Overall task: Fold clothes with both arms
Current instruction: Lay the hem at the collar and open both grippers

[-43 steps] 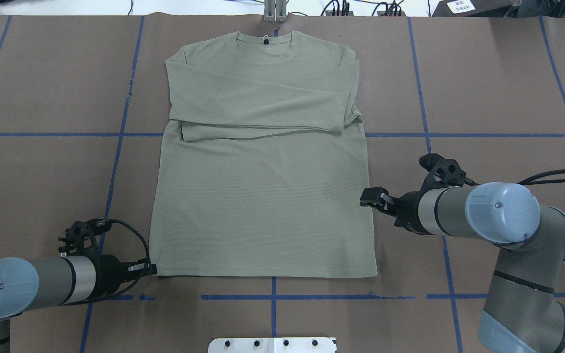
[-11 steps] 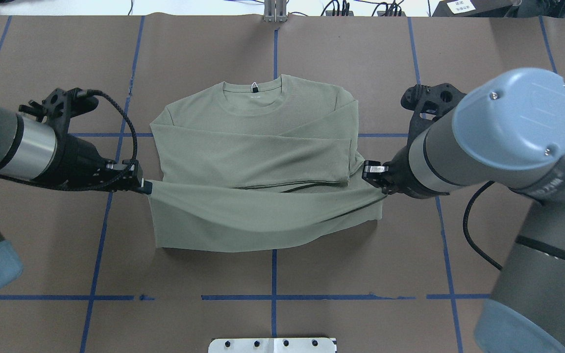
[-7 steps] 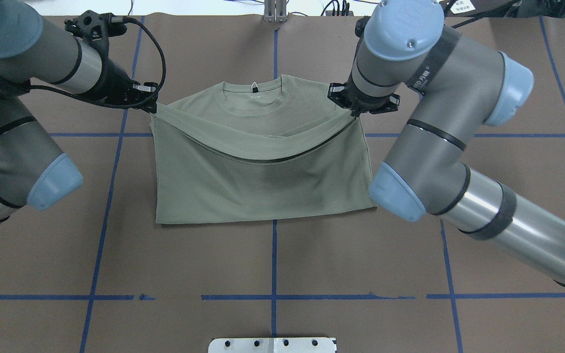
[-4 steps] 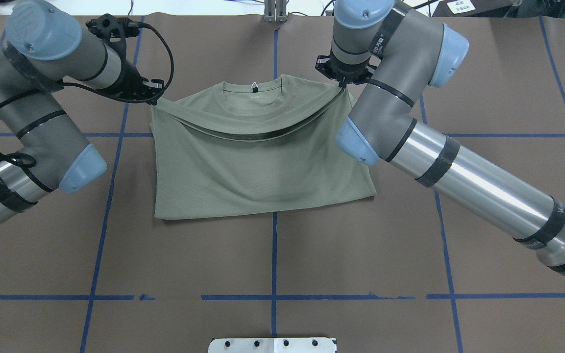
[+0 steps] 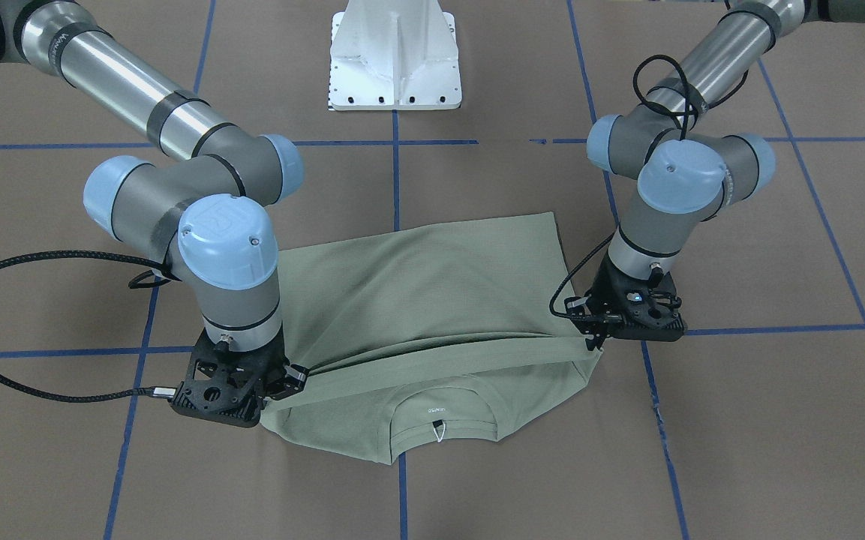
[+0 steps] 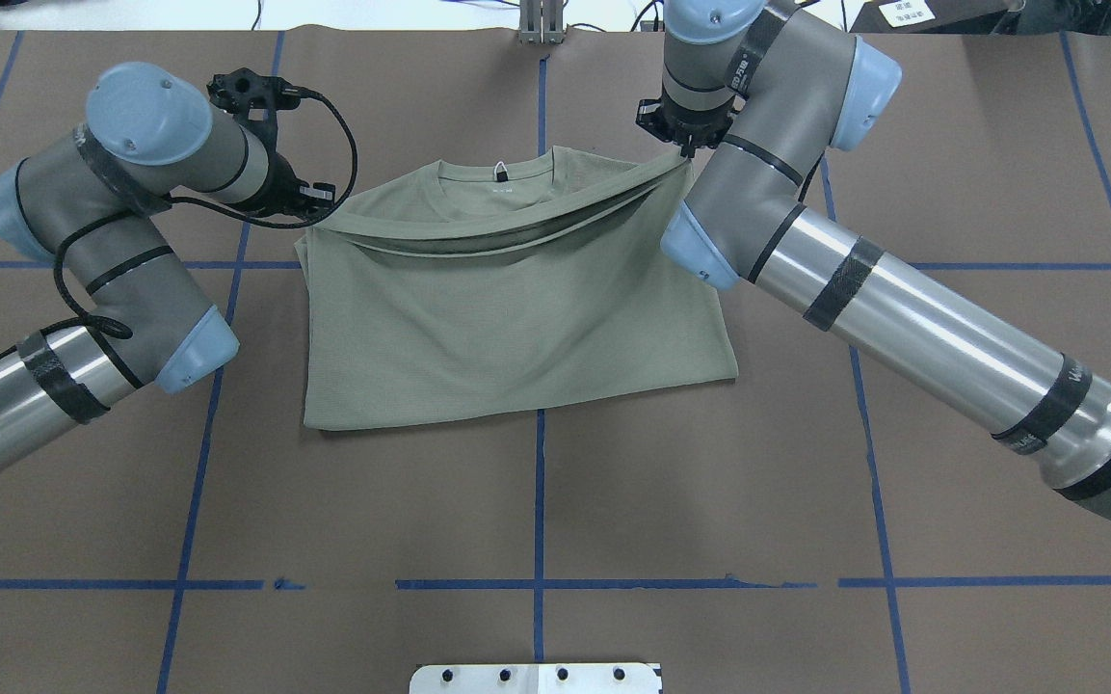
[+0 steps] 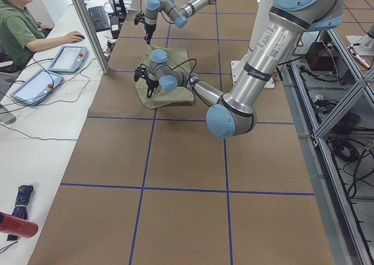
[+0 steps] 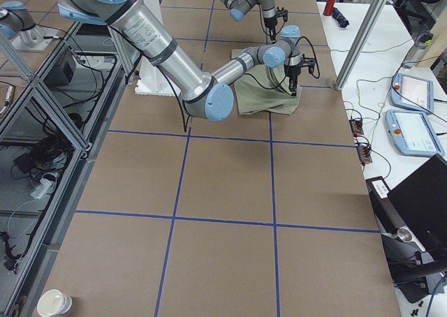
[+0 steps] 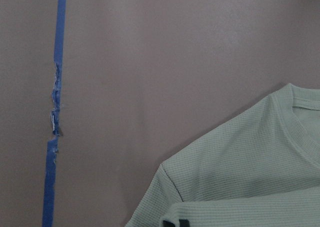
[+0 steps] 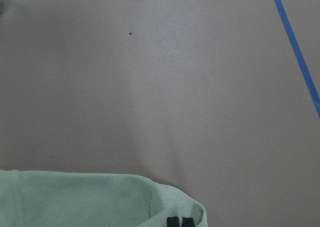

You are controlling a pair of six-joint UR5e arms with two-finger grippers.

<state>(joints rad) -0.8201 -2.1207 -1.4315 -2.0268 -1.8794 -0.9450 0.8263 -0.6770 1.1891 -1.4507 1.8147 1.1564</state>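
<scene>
Taking the robot's white pedestal as 6 o'clock, the sage-green shirt lies on the brown surface just past centre, toward 12 o'clock, with its collar at the far end. It is doubled over on itself. The fold line runs across the end nearer the pedestal, and the hem has been carried up toward the shoulders.

The left arm's fingers are clenched on the hem corner at the shirt's 10 o'clock. The right arm's fingers are clenched on the corner at its 2 o'clock. Between them the hem sags in a shallow curve just short of the collar, leaving the neckline and the small white tag uncovered. Both corners look a little raised off the layer beneath, and the right one sits slightly farther toward 12 o'clock than the left.

To my eye this is the close of the bottom-to-top half fold, with the cloth brought over but not yet laid down. The next move seems to call for lowering both corners together onto the shoulders and evening them up, so the hem lies square across the chest. Then the fingers can release and draw out sideways, toward 9 and 3 o'clock, without dragging the top layer. The slack middle could land wrinkled.
</scene>
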